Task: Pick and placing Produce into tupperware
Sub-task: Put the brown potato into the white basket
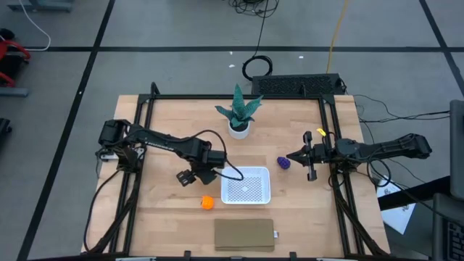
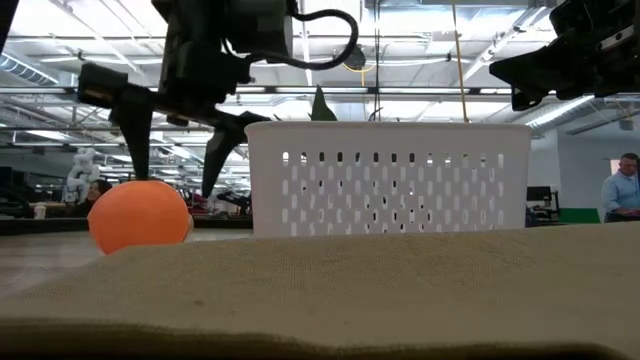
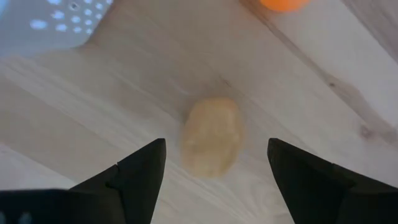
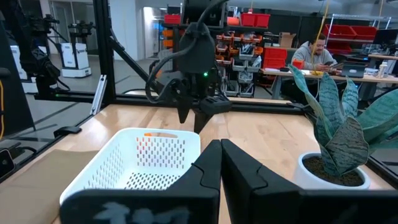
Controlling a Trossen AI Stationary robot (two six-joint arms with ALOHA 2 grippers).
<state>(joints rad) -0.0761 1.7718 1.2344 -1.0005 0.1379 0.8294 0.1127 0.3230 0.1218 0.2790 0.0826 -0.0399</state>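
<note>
tan oval (image 3: 212,136): bare wood around | tupperware (image 3: 50,22) near

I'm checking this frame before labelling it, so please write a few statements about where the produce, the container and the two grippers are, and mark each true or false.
1. The shallow white perforated square container holds no produce. True.
2. The bright orange ball lies inside that container. False: it sits on the wooden table, off the container's left near corner.
3. The left gripper hovers with its jaws open on either side of the tan-yellow oval piece. True.
4. The right gripper holds the dark purple lump. False: its jaws are shut on nothing, and the lump lies on the table beside it.
5. The green potted plant stands on the flat tan-brown rectangular pad. False: it stands on the table beyond the container.
</note>
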